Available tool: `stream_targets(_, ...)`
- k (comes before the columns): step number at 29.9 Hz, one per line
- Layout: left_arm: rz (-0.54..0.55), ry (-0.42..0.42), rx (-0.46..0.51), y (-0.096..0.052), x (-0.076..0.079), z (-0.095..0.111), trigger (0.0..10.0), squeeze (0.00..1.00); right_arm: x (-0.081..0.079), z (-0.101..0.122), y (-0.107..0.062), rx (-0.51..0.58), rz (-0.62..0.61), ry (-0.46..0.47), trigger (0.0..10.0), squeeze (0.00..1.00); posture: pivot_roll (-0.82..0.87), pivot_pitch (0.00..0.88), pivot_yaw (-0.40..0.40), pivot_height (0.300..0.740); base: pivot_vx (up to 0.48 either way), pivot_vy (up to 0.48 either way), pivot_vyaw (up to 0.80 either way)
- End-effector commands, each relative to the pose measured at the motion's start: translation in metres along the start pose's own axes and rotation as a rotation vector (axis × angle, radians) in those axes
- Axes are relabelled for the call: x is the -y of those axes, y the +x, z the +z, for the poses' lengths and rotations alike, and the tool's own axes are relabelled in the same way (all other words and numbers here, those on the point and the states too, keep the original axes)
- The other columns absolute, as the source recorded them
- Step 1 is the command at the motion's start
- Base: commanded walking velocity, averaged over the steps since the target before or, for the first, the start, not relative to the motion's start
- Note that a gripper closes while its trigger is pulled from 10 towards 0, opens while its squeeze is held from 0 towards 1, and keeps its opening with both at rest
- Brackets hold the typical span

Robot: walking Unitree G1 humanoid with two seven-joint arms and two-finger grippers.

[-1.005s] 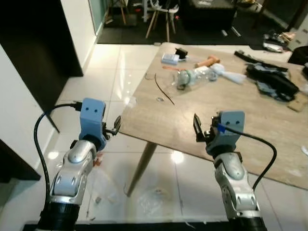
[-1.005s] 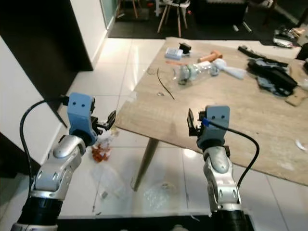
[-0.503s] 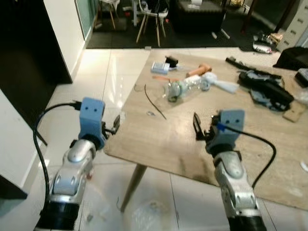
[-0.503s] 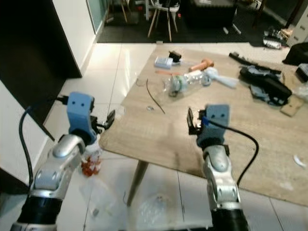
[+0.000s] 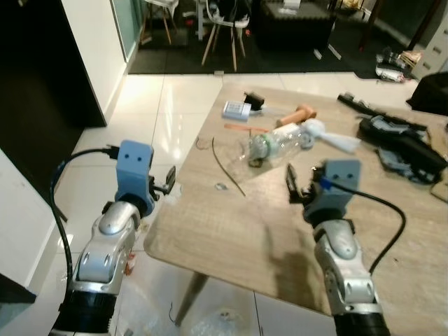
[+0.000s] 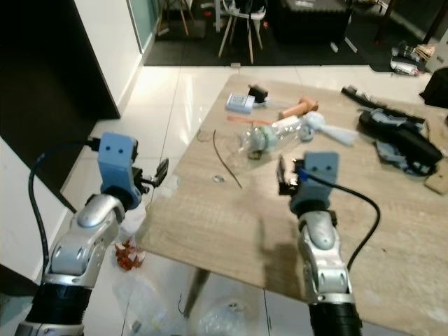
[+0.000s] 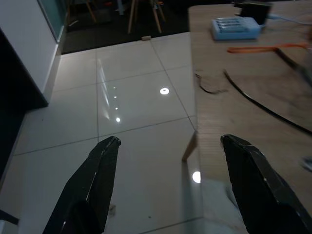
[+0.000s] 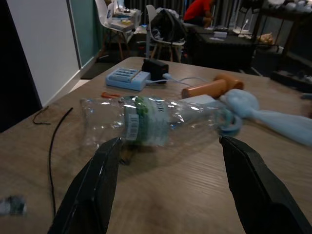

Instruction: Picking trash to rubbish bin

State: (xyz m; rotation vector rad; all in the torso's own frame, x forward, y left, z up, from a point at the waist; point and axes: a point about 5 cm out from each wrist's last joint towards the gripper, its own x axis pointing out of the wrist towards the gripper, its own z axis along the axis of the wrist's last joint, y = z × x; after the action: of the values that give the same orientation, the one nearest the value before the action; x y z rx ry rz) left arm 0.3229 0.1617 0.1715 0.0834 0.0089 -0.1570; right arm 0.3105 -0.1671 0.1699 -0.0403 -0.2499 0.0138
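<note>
Clearly the right pincer (image 8: 163, 187) (fingers apart, as on the left pincer (image 7: 170, 190)) could roll the crushed bottle (image 8: 151, 121) off the counter (image 5: 231, 231).

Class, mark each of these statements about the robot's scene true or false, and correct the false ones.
1. The clear plastic bottle lies on its side on the wooden table. True.
2. The right gripper is shut on the bottle. False: its fingers are open, short of the bottle.
3. The left gripper is open, over the table's edge and the tiled floor. True.
4. The bottle stands on the floor. False: it is on the table.
5. A thin black wire lies on the table. True.
</note>
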Motion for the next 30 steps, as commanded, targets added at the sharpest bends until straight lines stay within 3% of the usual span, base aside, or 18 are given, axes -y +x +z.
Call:
stream_targets(1,-0.005,0.005,-0.017,-0.001,0.0,-0.004,10.0,0.13,0.004,-0.003,-0.001,-0.01,-0.01,-0.009,10.0,0.0,-0.02,0.142,0.038,0.74,0.36,0.0,0.0)
stream_targets(6,0.011,0.013,-0.033,-0.001,-0.001,-0.006,10.0,0.06,0.004,-0.002,-0.001,-0.009,-0.01,-0.008,10.0,0.0,-0.01,0.144,0.037,0.74,0.263,0.0,0.0)
stream_targets(14,0.01,0.016,-0.033,-0.001,-0.001,-0.006,10.0,0.05,0.004,-0.003,-0.002,-0.012,-0.014,-0.006,10.0,0.0,-0.01,0.146,0.038,0.74,0.0,0.0,0.0)
stream_targets(17,0.0,0.027,-0.033,0.0,0.001,-0.006,10.0,0.0,0.007,-0.003,-0.001,-0.015,-0.02,-0.004,10.0,0.0,-0.01,0.146,0.038,0.74,0.0,0.0,0.0)
stream_targets(23,-0.048,0.04,-0.011,0.001,0.006,-0.003,10.0,0.0,0.016,-0.007,0.007,-0.049,0.007,-0.001,10.0,0.0,-0.02,0.15,0.042,0.74,0.0,0.0,0.0)
stream_targets(24,-0.055,0.037,-0.003,0.002,0.006,-0.001,10.0,0.0,0.018,-0.005,0.009,-0.04,0.01,-0.002,10.0,0.33,-0.01,0.159,0.046,0.74,0.0,0.0,0.0)
stream_targets(25,-0.061,0.036,0.006,0.002,0.007,0.001,10.0,0.0,0.019,-0.003,0.011,-0.027,0.014,0.005,10.0,1.0,-0.01,0.159,0.046,0.74,0.0,0.0,0.0)
stream_targets(30,-0.089,0.036,0.037,0.004,0.008,0.007,10.0,0.01,0.022,0.008,0.021,0.022,0.096,-0.052,10.0,1.0,-0.01,0.169,0.048,0.74,0.0,0.0,0.0)
